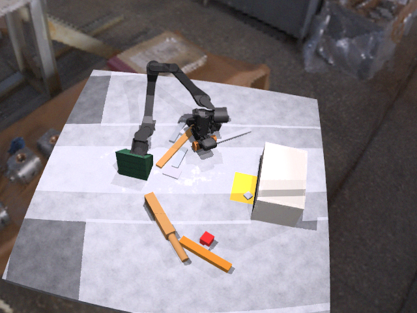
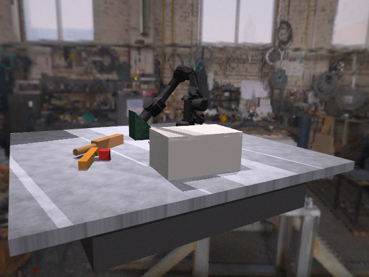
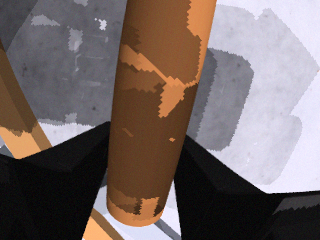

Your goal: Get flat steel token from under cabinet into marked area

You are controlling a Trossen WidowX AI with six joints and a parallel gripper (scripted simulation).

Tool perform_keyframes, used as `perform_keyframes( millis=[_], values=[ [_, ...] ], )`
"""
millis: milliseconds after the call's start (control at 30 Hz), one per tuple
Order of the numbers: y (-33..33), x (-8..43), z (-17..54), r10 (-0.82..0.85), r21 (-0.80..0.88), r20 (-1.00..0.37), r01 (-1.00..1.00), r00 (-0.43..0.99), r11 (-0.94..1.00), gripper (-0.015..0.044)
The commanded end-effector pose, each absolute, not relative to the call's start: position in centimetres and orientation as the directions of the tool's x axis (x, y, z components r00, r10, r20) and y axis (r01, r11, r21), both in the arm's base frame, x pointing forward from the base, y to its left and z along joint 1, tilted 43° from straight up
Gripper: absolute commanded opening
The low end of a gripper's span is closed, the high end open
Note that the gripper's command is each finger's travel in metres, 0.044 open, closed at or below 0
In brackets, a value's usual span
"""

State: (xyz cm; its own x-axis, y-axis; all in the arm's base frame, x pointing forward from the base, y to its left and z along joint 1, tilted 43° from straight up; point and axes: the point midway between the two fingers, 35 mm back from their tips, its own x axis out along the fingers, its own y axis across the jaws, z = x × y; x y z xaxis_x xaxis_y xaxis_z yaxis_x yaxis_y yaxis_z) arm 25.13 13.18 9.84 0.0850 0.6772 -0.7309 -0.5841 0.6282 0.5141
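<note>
The flat grey token (image 1: 247, 195) lies on the yellow marked area (image 1: 239, 183), near its cabinet-side edge. A narrow strip appears to separate it from the white cabinet (image 1: 283, 171) (image 2: 205, 153). My gripper (image 1: 204, 144) (image 3: 144, 135) is shut on the round orange handle (image 1: 195, 145) (image 3: 155, 60) of a tool. The tool's thin grey rod (image 1: 235, 136) points toward the cabinet's far end. The gripper is over the table, up and left of the marked area in the top view. The vent slots are not visible.
An orange bar (image 1: 173, 147) and flat pale plates (image 1: 180, 158) (image 1: 172, 173) lie near the green block (image 1: 134, 165) (image 2: 138, 126) at the arm's base. An orange paddle (image 1: 159, 215), an orange bar (image 1: 206, 254) and a red cube (image 1: 206, 238) (image 2: 104, 154) lie farther off.
</note>
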Motion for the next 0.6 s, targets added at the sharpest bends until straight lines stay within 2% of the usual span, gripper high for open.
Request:
perform_keyframes(
  millis=[0,567],
  values=[
    [12.6,25.4,9.6,0.683,0.514,-0.724,-0.586,0.095,0.626,0.0],
    [11.0,25.4,8.1,0.682,0.513,-0.725,-0.586,0.095,0.627,0.0]
  ],
)
